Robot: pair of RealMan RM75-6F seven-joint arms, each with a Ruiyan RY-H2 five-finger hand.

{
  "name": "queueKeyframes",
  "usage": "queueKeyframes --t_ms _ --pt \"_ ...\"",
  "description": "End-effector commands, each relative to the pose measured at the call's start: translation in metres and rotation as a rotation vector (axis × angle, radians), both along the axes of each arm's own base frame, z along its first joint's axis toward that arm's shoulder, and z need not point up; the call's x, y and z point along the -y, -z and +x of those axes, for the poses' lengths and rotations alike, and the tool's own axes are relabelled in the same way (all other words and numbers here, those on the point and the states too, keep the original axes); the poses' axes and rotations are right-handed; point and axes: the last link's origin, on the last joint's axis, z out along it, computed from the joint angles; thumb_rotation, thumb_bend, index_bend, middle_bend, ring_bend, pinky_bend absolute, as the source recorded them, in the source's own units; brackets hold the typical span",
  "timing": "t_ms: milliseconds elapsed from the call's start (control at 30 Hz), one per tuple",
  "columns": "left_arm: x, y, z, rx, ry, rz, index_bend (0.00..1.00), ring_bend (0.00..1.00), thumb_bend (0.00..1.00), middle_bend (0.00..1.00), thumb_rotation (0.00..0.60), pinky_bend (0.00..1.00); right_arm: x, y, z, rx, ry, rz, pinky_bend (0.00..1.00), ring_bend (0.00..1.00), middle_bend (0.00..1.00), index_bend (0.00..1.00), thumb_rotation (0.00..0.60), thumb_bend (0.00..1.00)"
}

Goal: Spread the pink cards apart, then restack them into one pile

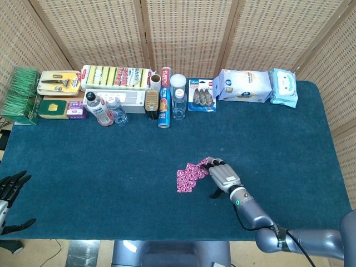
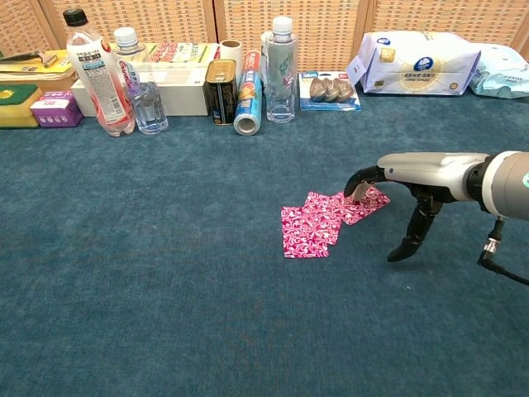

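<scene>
Several pink patterned cards (image 1: 189, 173) (image 2: 325, 219) lie fanned and overlapping on the blue table cloth, running from lower left to upper right. My right hand (image 1: 223, 175) (image 2: 402, 175) hovers flat over the fan's right end, its fingertips (image 2: 357, 186) touching the rightmost card and its thumb pointing down to the cloth beside it. It holds nothing. My left hand (image 1: 10, 190) hangs still above the table's near left corner with its fingers apart and nothing in them; the chest view does not show it.
Along the far edge stand bottles (image 2: 93, 73) (image 2: 278, 58), a can (image 2: 221, 91), a foil roll (image 2: 248, 102), sponge packs (image 1: 115, 77), a blister pack (image 2: 329, 89) and wipes packs (image 2: 420, 61) (image 1: 283, 87). A green box (image 1: 21, 94) sits far left.
</scene>
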Motion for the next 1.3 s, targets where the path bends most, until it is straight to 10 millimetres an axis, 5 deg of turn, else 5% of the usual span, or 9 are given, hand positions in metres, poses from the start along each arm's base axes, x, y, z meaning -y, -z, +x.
queueKeyframes --t_ms 33,400,833,1300 --pt "0.000 0.001 0.000 -0.003 0.000 -0.005 0.00 0.00 0.05 0.00 0.600 0.02 0.002 -0.003 -0.003 -0.003 0.007 -0.008 0.00 0.00 0.19 0.17 0.600 0.00" --pt "0.001 0.003 0.001 -0.006 0.004 -0.006 0.00 0.00 0.05 0.00 0.600 0.02 0.012 -0.015 -0.022 -0.030 0.047 -0.050 0.00 0.00 0.19 0.17 0.600 0.00" --pt "0.001 0.004 0.002 -0.011 0.003 -0.008 0.00 0.00 0.05 0.00 0.600 0.02 -0.005 -0.013 0.005 0.013 -0.051 -0.010 0.00 0.00 0.19 0.17 0.600 0.00" --pt "0.001 0.001 0.000 0.000 0.001 -0.002 0.00 0.00 0.05 0.00 0.600 0.02 -0.004 -0.005 -0.007 -0.019 -0.019 -0.003 0.00 0.00 0.19 0.18 0.600 0.00"
